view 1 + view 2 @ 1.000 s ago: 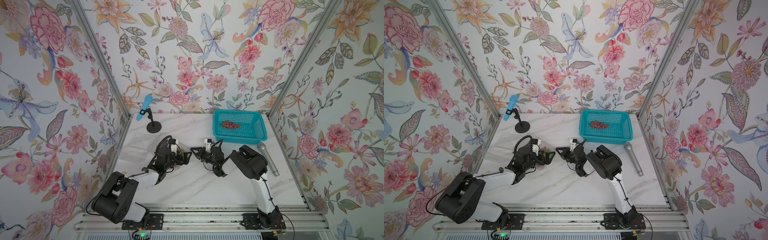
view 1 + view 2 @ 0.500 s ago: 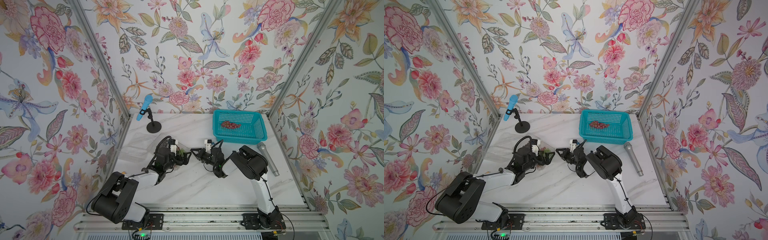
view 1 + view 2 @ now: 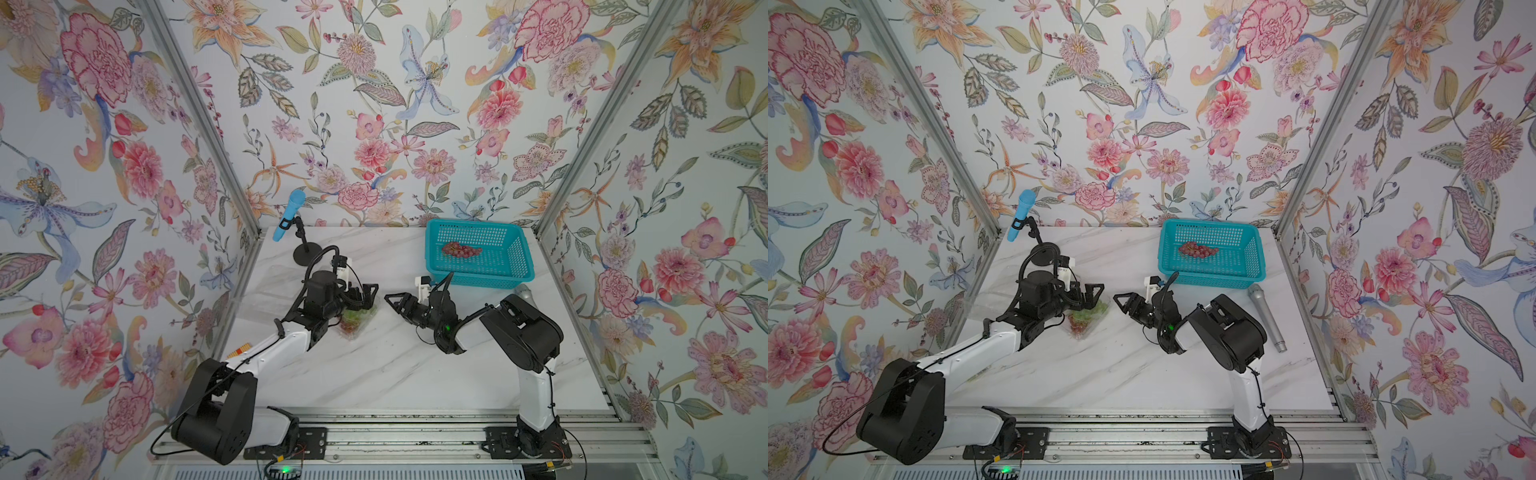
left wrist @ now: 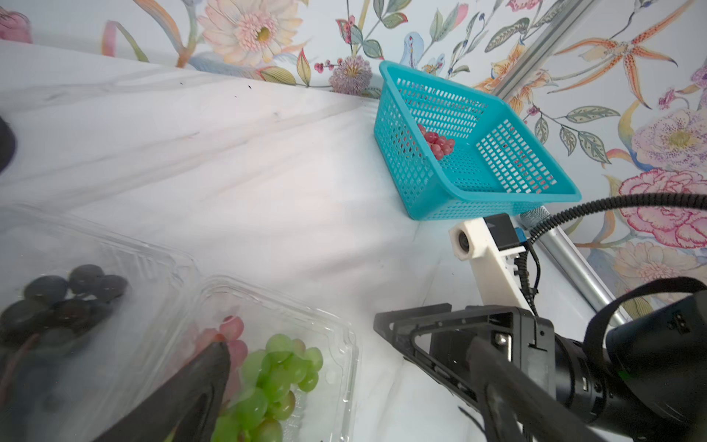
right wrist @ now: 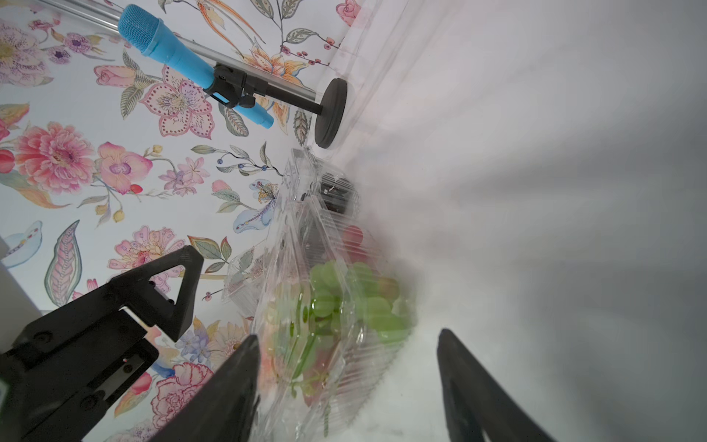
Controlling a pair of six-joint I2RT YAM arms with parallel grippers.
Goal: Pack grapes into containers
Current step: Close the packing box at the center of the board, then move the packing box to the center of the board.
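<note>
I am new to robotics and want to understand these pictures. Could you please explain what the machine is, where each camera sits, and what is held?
These are two robot arms at a marble table. Two pictures look down from above; the other two come from a camera on each wrist. A teal basket holds red grapes. A clear container with green grapes lies by the left gripper; dark grapes lie in a second clear box. The left gripper and the right gripper are both open and hold nothing.
</note>
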